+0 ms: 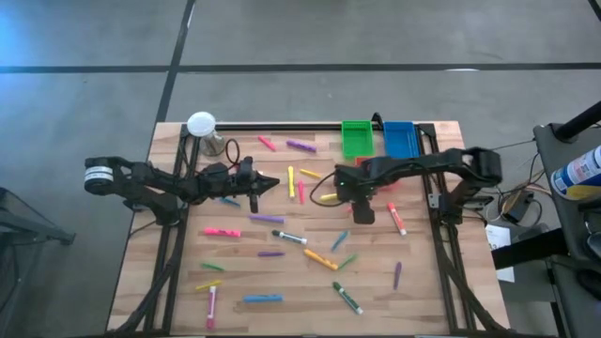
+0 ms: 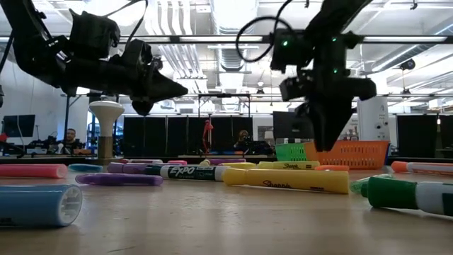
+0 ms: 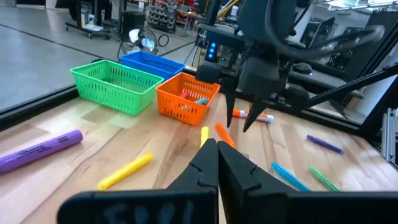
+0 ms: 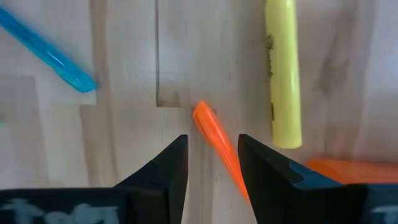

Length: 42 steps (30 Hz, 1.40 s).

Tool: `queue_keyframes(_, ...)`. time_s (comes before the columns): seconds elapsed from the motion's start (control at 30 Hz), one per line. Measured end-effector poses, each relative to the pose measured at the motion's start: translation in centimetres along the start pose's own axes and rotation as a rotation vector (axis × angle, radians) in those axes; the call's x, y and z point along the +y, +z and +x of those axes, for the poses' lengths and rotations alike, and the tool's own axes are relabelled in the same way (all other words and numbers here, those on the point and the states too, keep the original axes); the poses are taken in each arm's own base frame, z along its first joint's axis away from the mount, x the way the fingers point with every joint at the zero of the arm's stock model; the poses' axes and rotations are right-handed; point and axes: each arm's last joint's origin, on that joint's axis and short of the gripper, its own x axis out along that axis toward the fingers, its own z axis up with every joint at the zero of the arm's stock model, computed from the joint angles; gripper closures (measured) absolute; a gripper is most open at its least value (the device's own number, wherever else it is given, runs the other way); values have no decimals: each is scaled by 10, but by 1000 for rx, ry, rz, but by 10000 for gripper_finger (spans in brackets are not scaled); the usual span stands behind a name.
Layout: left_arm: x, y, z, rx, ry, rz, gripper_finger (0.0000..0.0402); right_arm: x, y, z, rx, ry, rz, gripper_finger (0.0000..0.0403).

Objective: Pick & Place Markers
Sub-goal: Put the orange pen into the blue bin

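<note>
1. The right hand hangs over the middle of the desk, pointing down, just in front of the orange bin.
2. Its two fingers stand apart with a gap between them, and nothing is gripped.
3. An orange marker lies on the wood in that gap; whether either finger touches it cannot be told.
4. A yellow marker lies just beside the orange one, and a light blue marker lies farther off on the other side.
5. The left hand is held above the desk left of centre, pointing toward the right arm; its fingers are pressed together with nothing between them.
6. The markers lie scattered over most of the desk, some of them close together: pink, yellow, purple, green, blue and orange ones.
7. A few markers show inside the orange bin, which stands touching the green bin; the blue bin is just right of the green one at the far right edge.
8. In the low view a black-and-white marker and a long yellow marker lie near the front, below the right hand.
9. A white-topped stand sits at the far left corner.
</note>
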Motion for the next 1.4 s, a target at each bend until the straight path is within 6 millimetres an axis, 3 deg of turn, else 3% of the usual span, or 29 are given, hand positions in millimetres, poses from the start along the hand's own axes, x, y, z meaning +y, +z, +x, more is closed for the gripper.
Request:
queue_keyframes(0.27,1,-1,0,6,18,2,401,-3,10,16,72,7,-52,271)
queue_keyframes(0.67,2,-1,0,5,30,6,401,-6,8,30,132,-27,-100,295)
queue_keyframes(1.1,2,-1,0,7,34,1,401,-7,10,31,116,-57,-201,339)
queue_keyframes(1.4,2,-1,0,7,34,-19,402,-5,13,32,65,-15,-195,344)
